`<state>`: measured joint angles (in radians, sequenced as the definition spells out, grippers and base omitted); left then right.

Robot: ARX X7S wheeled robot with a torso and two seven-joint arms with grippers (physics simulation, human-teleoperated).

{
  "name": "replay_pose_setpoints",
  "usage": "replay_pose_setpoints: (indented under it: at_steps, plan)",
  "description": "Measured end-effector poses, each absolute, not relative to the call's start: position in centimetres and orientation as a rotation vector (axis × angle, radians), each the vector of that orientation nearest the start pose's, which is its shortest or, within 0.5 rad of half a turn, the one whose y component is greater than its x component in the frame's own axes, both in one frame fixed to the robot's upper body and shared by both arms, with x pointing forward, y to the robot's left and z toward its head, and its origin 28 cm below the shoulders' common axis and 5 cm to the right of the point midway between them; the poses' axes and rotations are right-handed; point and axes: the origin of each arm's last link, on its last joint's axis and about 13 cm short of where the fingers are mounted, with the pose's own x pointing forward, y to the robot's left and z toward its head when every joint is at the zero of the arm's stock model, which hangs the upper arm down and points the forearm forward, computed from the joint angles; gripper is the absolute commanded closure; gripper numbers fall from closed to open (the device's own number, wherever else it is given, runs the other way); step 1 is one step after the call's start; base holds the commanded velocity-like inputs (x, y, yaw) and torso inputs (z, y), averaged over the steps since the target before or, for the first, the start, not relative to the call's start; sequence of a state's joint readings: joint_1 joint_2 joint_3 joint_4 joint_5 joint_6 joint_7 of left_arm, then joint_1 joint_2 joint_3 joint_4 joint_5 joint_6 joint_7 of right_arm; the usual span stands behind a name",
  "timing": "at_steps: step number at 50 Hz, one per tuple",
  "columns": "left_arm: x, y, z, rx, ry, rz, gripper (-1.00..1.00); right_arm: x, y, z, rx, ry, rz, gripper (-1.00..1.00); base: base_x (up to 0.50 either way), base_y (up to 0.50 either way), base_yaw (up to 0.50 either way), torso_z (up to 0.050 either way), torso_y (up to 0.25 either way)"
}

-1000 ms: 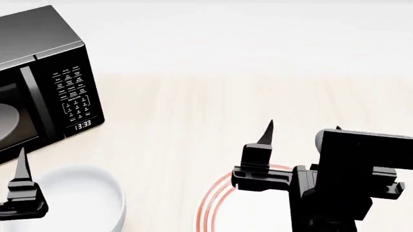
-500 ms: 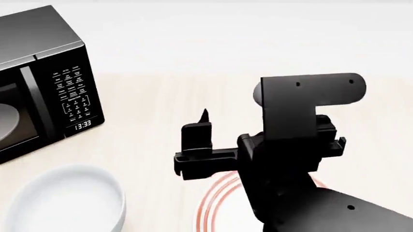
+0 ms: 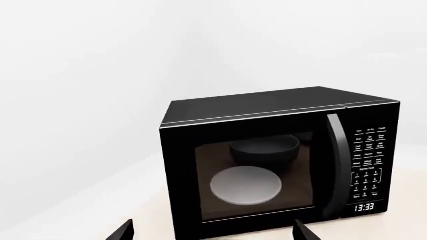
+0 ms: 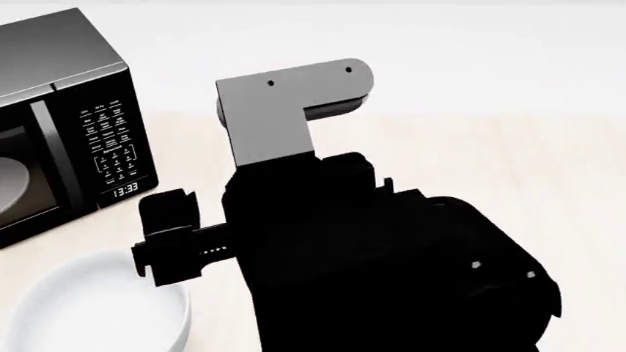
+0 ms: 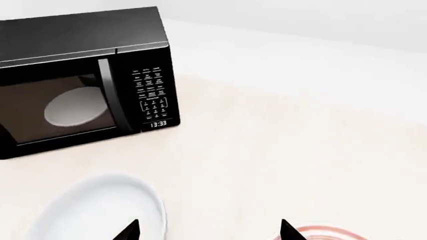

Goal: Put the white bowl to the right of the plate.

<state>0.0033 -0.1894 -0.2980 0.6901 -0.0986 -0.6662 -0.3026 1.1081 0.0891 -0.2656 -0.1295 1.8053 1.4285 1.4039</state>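
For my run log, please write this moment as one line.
right gripper: open, above table, empty | white bowl: untouched, left of plate | left gripper: open, facing microwave

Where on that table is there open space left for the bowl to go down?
In the right wrist view, bare tabletop stretches from the microwave past the white bowl to beyond the plate, whose red-ringed edge just shows. In the head view the right arm hides the plate side. It is tightest where microwave and bowl sit close.
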Motion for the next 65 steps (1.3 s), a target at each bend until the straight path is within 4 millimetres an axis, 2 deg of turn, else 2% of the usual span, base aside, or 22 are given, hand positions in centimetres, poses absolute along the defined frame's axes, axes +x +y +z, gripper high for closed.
replay_pose_setpoints:
  at_steps: [8, 19, 27, 46, 65]
  plan:
    - [17.8, 28.8, 12.2, 0.105, -0.072, 0.545, -1.00, 25.1, 0.8, 27.8, -0.120, 0.517, 0.398, -1.00, 0.00, 0.00, 0.00, 0.000, 0.000]
    - [17.7, 28.9, 12.2, 0.102, -0.073, 0.550, -1.00, 26.7, 2.9, 27.5, -0.134, 0.647, 0.402, -1.00, 0.00, 0.00, 0.00, 0.000, 0.000]
    - [17.7, 28.9, 12.2, 0.102, -0.072, 0.550, -1.00, 27.7, 3.8, 27.2, -0.087, 0.728, 0.370, -1.00, 0.00, 0.00, 0.00, 0.000, 0.000]
    - [17.6, 29.0, 12.2, 0.099, -0.074, 0.547, -1.00, 29.7, 5.2, 26.4, 0.159, 0.893, 0.350, -1.00, 0.00, 0.00, 0.00, 0.000, 0.000]
    - [17.4, 29.0, 12.0, 0.095, -0.082, 0.543, -1.00, 32.0, 6.9, 23.4, 0.223, 1.005, 0.275, -1.00, 0.00, 0.00, 0.00, 0.000, 0.000]
